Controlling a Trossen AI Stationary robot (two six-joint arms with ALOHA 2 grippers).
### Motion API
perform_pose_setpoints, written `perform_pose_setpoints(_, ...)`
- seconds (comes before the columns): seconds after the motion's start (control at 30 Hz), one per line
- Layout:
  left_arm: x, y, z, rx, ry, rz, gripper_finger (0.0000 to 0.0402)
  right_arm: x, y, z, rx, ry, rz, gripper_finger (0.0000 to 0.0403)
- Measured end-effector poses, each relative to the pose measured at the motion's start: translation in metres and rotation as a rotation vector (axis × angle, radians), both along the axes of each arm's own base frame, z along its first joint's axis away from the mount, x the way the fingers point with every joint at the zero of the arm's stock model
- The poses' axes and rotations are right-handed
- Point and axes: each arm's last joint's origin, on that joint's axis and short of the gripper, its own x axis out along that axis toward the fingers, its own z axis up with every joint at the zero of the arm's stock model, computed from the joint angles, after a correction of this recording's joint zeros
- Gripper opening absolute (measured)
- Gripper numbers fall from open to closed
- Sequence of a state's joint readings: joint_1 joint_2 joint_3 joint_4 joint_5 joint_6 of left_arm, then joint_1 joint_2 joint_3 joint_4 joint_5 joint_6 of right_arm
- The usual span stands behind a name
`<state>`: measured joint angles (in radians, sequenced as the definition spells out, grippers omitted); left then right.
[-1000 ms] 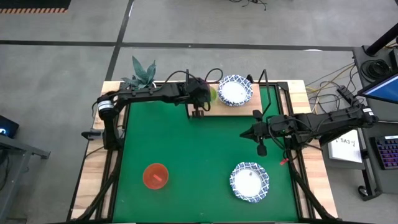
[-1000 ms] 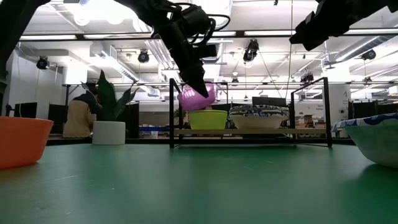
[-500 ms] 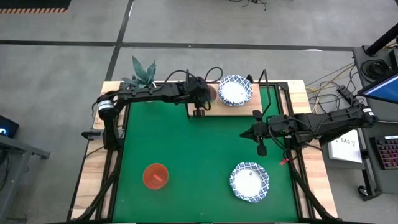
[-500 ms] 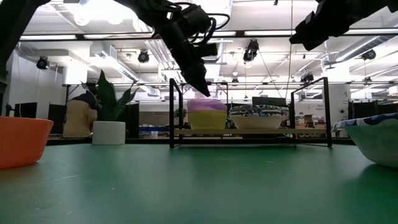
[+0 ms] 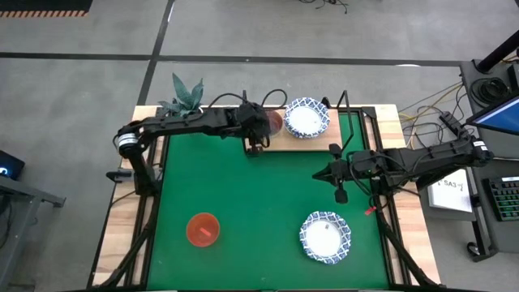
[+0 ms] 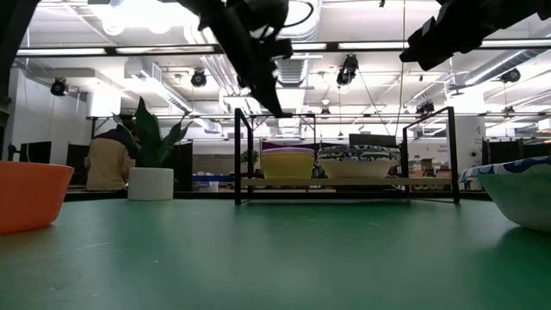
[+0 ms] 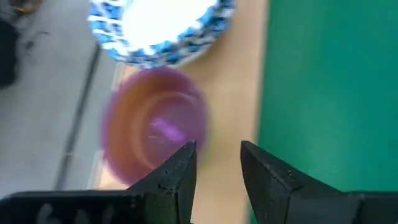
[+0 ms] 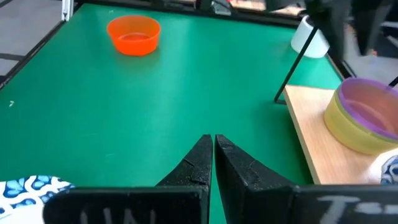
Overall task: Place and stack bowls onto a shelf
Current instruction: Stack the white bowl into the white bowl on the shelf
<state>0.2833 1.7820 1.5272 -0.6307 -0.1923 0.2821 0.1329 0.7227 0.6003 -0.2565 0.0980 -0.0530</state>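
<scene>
Shelf (image 5: 304, 139) sits at 12 o'clock on the table, holding 1 purple bowl (image 8: 367, 106) nested in 1 yellow bowl (image 8: 351, 127), with a white patterned bowl (image 5: 306, 118) beside them. I see my left gripper (image 7: 216, 168) above the purple bowl, fingers spread, holding nothing. My right gripper (image 8: 213, 163) hovers at 3 o'clock, fingers pressed together. An orange bowl (image 5: 203, 229) lies at 7 o'clock, a second patterned bowl (image 5: 325, 237) at 5 o'clock.

The middle of the desk (image 5: 259, 195) lies open. An orange bowl (image 5: 203, 229) and a patterned bowl (image 5: 325, 237) sit near its front corners. On the shelf (image 5: 280, 141), black uprights (image 6: 238, 155) and stacked bowls (image 6: 287, 163) crowd the approach.
</scene>
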Motion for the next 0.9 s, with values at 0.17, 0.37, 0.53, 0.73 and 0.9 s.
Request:
perform_pose_setpoints(0.17, -0.007, -0.028, 0.006, -0.088, 0.016, -0.030, 0.0107, 0.002, 0.000, 0.000, -0.009, -0.040, 0.005, 0.0009)
perform_pose_setpoints(0.37, -0.013, -0.076, 0.006, -0.119, 0.079, -0.131, 0.0107, 0.003, 0.000, 0.002, -0.003, -0.069, -0.007, 0.0009)
perform_pose_setpoints(0.53, -0.026, -0.107, -0.006, -0.126, 0.127, -0.207, 0.0107, 0.005, 0.000, 0.007, 0.029, -0.126, -0.017, 0.0009)
perform_pose_setpoints(0.73, -0.059, -0.116, -0.012, -0.179, 0.105, -0.140, 0.0107, 0.009, 0.001, 0.008, 0.076, -0.145, -0.034, 0.0009)
perform_pose_setpoints(0.9, -0.092, -0.114, -0.009, -0.170, -0.020, -0.104, 0.0107, 0.019, 0.002, 0.003, 0.104, -0.141, -0.046, 0.0009)
